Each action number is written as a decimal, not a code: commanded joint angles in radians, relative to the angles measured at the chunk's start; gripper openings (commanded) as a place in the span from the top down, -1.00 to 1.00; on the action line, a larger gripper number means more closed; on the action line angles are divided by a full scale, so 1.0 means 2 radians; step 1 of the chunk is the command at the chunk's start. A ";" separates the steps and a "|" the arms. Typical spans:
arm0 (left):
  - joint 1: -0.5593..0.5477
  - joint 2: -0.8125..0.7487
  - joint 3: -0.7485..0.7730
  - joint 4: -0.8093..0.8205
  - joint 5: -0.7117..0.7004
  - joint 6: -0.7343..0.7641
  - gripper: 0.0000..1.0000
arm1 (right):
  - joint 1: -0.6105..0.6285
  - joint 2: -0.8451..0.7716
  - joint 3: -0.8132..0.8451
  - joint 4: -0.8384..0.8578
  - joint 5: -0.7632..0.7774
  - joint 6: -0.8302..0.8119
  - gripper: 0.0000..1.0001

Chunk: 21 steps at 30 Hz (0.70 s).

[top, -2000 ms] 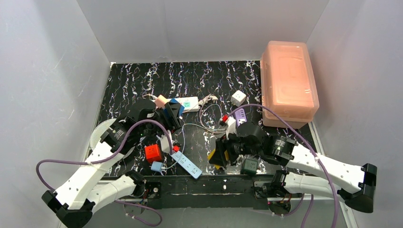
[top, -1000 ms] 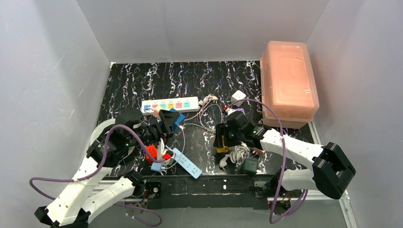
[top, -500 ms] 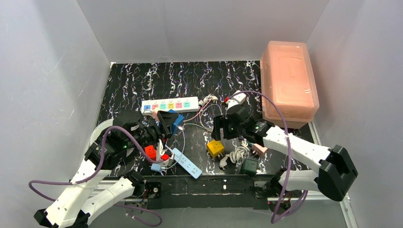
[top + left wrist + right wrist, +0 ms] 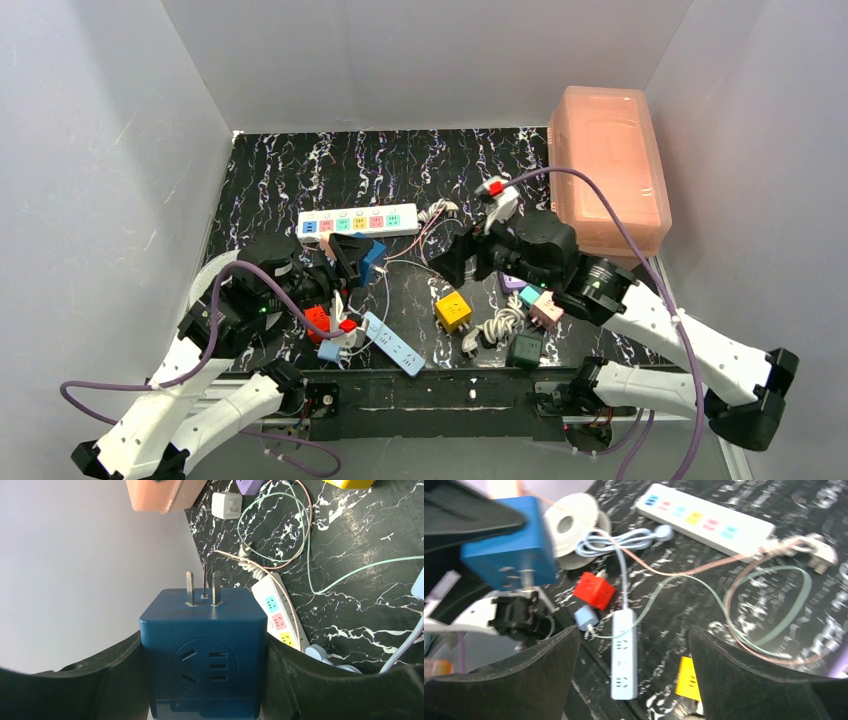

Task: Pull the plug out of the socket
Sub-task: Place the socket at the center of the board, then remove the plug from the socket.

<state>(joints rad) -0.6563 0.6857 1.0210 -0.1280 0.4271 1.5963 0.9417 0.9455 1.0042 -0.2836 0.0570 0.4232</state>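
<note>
The left pincer (image 4: 202, 680) clamps the blue cube plug (image 4: 202, 630) (prongs bare), apart from the socket (image 4: 358, 221). The right pincer (image 4: 630, 635) gapes wide, holding nothing. The pink lidded box (image 4: 608, 170) is closed and its contents are unclear.

No text, label, brand, number or sign can be read anywhere. On the blue plug (image 4: 202, 650), only moulded slots and three metal prongs are seen, and no lettering can be made out. The pastel faces of the socket (image 4: 358, 221), just beyond the plug on the counter (image 4: 300, 160), are too small for any marking to be told. The slim light-blue strip (image 4: 623, 655), on the plug's near side, is blurred.
</note>
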 commanded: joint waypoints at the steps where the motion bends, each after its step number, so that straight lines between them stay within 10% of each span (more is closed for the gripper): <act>1: 0.001 -0.008 -0.002 0.034 0.030 -0.013 1.00 | 0.068 0.046 0.056 0.054 0.011 -0.039 -0.75; 8: 0.000 -0.001 0.006 0.041 0.034 -0.016 1.00 | 0.115 0.074 0.033 0.217 0.021 -0.041 -0.77; 21: 0.000 0.010 0.011 0.047 0.023 0.005 1.00 | 0.136 0.147 0.055 0.267 -0.001 -0.029 -0.79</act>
<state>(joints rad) -0.6563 0.7090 1.0122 -0.0868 0.4496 1.5829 1.2030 1.2205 1.0718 0.1612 0.0559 0.3584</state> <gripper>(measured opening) 0.599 0.894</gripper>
